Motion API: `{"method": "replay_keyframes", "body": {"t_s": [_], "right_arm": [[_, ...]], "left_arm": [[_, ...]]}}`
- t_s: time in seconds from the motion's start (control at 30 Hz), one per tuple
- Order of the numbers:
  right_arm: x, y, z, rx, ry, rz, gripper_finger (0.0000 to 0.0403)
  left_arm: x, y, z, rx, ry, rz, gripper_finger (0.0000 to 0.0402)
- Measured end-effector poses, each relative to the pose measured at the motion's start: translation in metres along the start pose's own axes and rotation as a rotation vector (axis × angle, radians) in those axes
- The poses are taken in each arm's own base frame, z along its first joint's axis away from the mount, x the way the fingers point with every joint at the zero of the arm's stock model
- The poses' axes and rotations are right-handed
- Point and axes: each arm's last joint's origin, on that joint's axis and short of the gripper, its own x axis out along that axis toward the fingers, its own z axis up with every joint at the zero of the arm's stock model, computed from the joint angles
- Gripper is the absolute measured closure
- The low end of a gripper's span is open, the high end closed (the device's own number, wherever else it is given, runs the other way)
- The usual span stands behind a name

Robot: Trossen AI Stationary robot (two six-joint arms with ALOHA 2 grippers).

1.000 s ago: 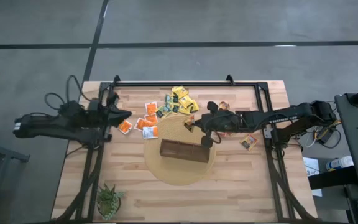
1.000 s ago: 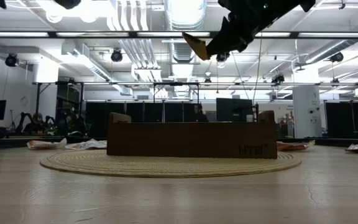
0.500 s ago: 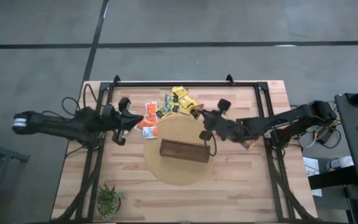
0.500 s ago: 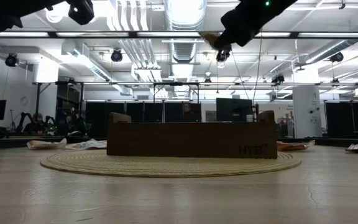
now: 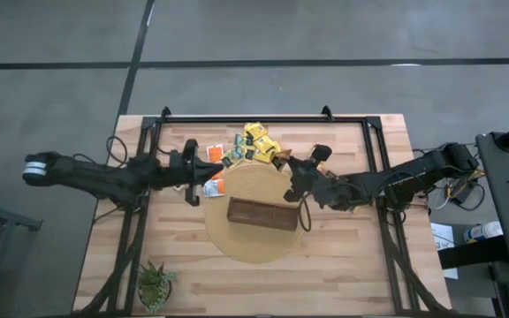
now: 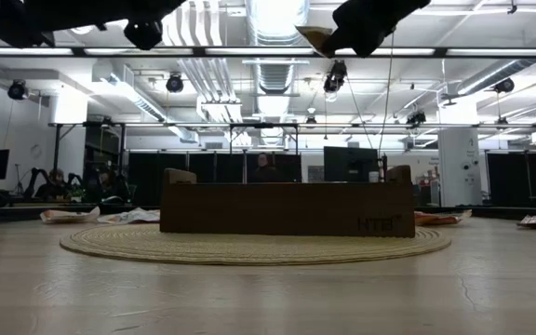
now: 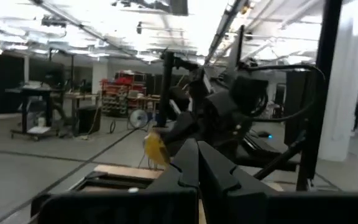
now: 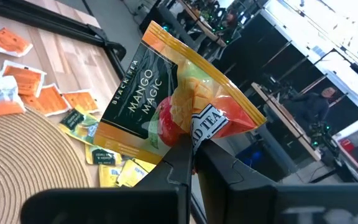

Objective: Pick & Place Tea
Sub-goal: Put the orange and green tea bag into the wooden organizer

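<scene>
From above, the right gripper (image 5: 283, 164) hangs at the round mat's (image 5: 254, 243) one o'clock edge, clenched on a tea sachet (image 5: 279, 159), just beyond the brown box (image 5: 261, 213). The other loose sachets (image 5: 253, 141) lie at the mat's ten to twelve o'clock and to its right, under and beside the right arm. The left gripper (image 5: 208, 168), fingers pressed together and empty, hovers at ten o'clock. The low view shows that sachet (image 6: 314, 37) high above the box (image 6: 287, 207). Right wrist: fingers (image 8: 178, 163) pinch a mango sachet (image 8: 176, 112).

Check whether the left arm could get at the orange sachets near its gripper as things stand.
Probably yes. The left gripper, shut and empty, hangs above the orange sachets beside the mat with nothing between. The right gripper, holding a mango sachet, is off to the side.
</scene>
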Motion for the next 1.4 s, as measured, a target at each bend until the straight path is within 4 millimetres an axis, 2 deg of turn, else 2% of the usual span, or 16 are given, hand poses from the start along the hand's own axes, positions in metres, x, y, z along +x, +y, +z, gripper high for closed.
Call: {"method": "replay_keyframes", "body": {"t_s": [0.2,0.53,0.6,0.7,0.77,0.97,1.1,1.4], "right_arm": [[0.000,0.000,0.000,-0.002,0.000,0.001,0.0390],[-0.001,0.001,0.000,-0.002,-0.003,0.006,0.0390],[-0.001,0.001,0.000,-0.003,-0.004,0.008,0.0390],[-0.003,0.002,0.001,-0.006,-0.007,0.013,0.0390],[-0.004,0.003,0.001,-0.011,-0.010,0.016,0.0390],[-0.005,0.004,0.001,-0.014,-0.014,0.021,0.0390],[-0.005,0.003,0.001,-0.016,-0.014,0.020,0.0390],[-0.005,0.003,0.001,-0.017,-0.013,0.020,0.0390]], "left_arm": [[0.019,-0.001,-0.013,0.116,0.076,-0.004,0.0369],[0.061,-0.006,-0.021,0.173,0.127,-0.030,0.0240],[0.069,-0.006,-0.022,0.127,0.133,-0.024,0.0214],[0.081,-0.007,-0.022,-0.034,0.138,-0.011,0.0180],[0.088,-0.007,-0.022,-0.067,0.139,-0.007,0.0164],[0.105,-0.006,-0.029,-0.082,0.146,0.060,0.0155],[0.116,-0.007,-0.035,-0.125,0.162,0.069,0.0155],[0.138,-0.007,-0.043,-0.099,0.167,0.073,0.0157]]}}
